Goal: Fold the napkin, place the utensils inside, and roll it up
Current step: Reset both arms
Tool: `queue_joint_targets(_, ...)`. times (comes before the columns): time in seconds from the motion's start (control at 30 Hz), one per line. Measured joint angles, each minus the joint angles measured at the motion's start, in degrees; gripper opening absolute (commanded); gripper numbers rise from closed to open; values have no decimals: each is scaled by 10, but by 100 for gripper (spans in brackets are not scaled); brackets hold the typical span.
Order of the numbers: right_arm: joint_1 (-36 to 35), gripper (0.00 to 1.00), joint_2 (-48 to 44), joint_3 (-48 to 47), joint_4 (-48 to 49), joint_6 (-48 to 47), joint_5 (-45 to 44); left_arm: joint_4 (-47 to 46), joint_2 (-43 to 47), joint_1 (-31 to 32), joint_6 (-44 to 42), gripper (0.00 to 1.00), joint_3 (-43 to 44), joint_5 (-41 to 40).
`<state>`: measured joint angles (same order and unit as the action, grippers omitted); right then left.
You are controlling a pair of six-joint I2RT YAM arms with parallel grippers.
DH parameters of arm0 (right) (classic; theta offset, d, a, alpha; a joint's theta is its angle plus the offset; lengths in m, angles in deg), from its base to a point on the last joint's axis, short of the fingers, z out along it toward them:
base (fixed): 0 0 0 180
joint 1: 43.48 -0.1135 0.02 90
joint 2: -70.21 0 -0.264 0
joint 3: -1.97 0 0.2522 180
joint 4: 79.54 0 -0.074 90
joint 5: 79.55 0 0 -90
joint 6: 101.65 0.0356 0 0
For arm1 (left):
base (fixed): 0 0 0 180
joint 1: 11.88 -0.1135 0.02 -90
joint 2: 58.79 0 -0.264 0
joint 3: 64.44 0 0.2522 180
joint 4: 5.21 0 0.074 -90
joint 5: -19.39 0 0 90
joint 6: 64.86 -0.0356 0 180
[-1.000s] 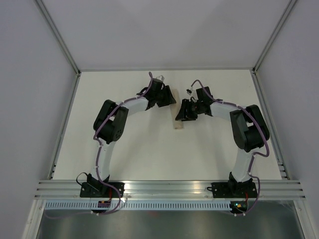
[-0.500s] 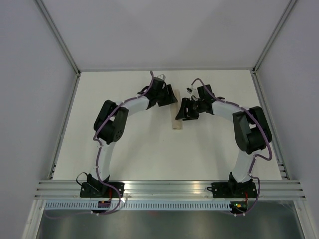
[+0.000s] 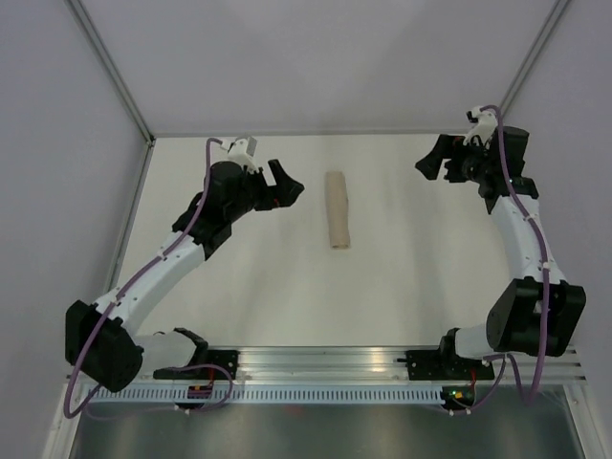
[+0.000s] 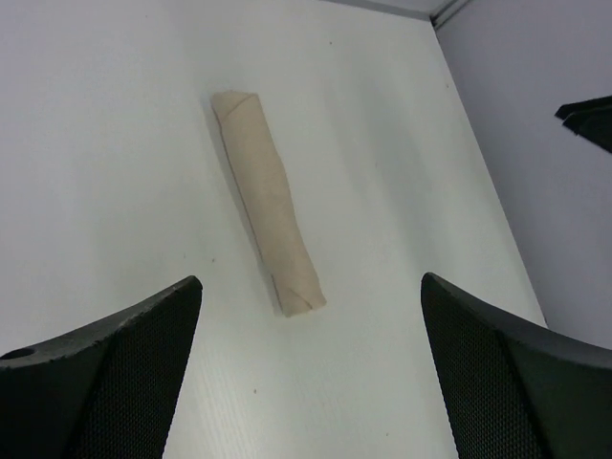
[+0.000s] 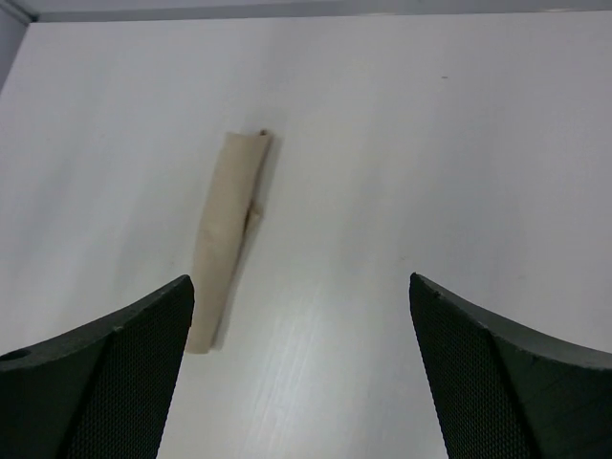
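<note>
Up top in the overhead view, the napkin (image 3: 337,210) lies rolled into a slim tan tube on the white counter (image 3: 239,277), near the middle of the frame, its long side running up and down the picture. I see the left tool (image 3: 290,184) to the left of the roll, well apart from it, with its fingers spread and nothing between them. The right tool (image 3: 427,163) sits in the upper right of the frame, farther still from the roll, also spread and bare. Both arms are stretched out from their bases at the bottom edge.

On the left wrist view, the napkin (image 4: 268,215) runs from the upper left centre down toward the middle, slightly slanted, with folded flaps showing at both ends. The left tool (image 4: 311,282) frames it: one dark finger (image 4: 115,373) fills the lower left corner and the other the lower right, wide apart, touching neither cloth nor counter as far as I can see.

On the right wrist view, the napkin (image 5: 228,239) lies left of centre, tilted, with its seam turned toward the camera. A small dark speck (image 5: 263,132) shows at its upper end; I cannot tell what it is. The right tool (image 5: 300,282) stands wide apart, fingers in the two lower corners, holding nothing.
</note>
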<state>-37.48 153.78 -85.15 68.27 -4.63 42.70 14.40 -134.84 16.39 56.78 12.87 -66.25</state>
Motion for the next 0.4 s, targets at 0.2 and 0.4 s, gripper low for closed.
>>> queue_joint_targets(0.2, 39, 98, -95, 94, -2, -55, -52, 28, 115, 2, -18, 100, -138, 1)
queue_joint_targets(0.4, 36, 98, -138, 117, -5, -79, -68, 60, 153, 2, -38, 100, -161, 1)
